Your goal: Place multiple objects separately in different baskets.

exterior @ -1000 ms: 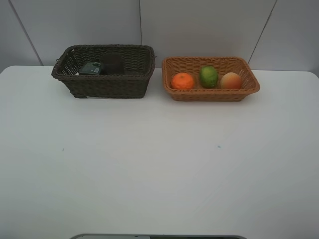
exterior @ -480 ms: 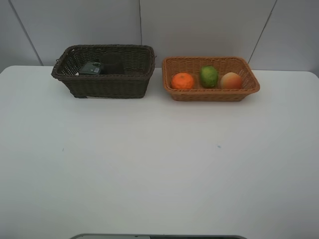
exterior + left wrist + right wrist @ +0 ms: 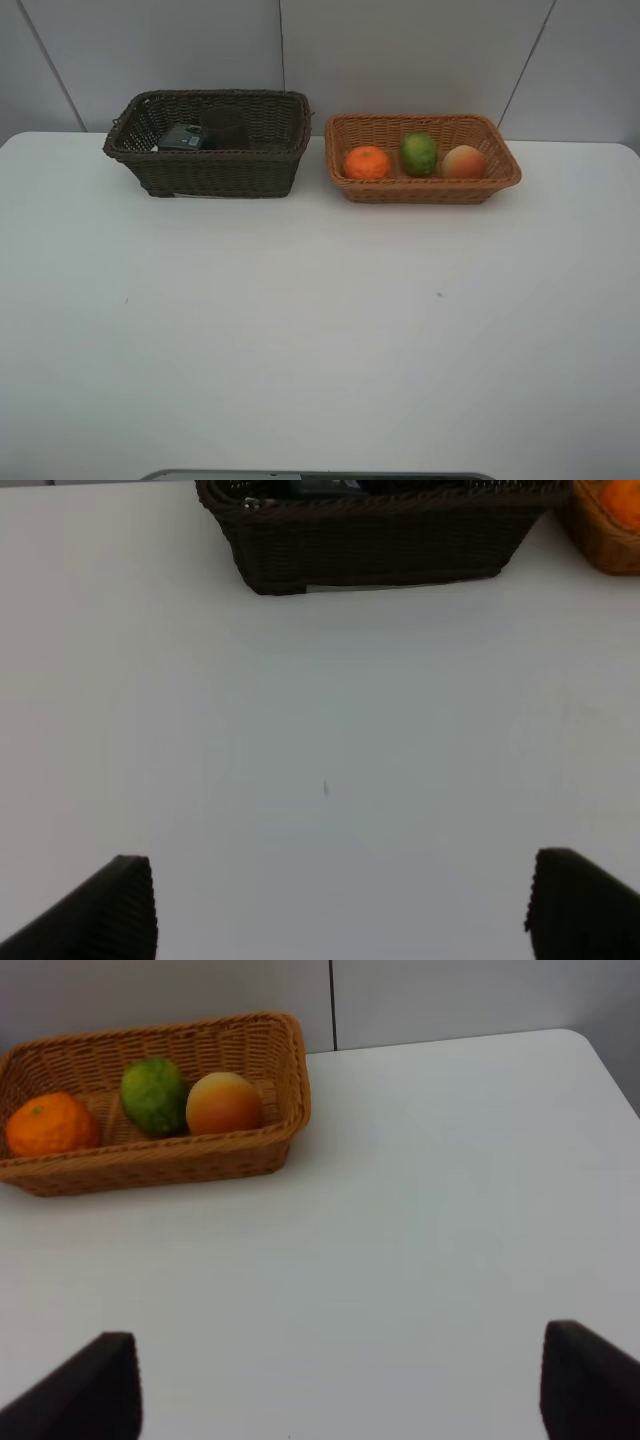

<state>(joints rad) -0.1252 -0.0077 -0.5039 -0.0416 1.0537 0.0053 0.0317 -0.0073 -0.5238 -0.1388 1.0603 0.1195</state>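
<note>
Change since earlier frames: nothing has shifted; baskets and contents sit where they were.
Left hand (image 3: 335, 905): fingers spread wide, holding nothing, over bare counter (image 3: 320, 330) short of the dark brown basket (image 3: 210, 170).
Right hand (image 3: 340, 1385): likewise wide open and empty.
Dark basket contents: you can see the dark green bottle (image 3: 182, 137) and a dim cup-like shape (image 3: 226, 128); the pink bottle is not visible.
Tan basket (image 3: 420, 190): orange (image 3: 367, 162), green fruit (image 3: 419, 153), red-orange fruit (image 3: 463, 161) side by side.
Risk: sorting looks complete; if you reach in again, a finger could catch a wicker rim and drag or tip a basket.
</note>
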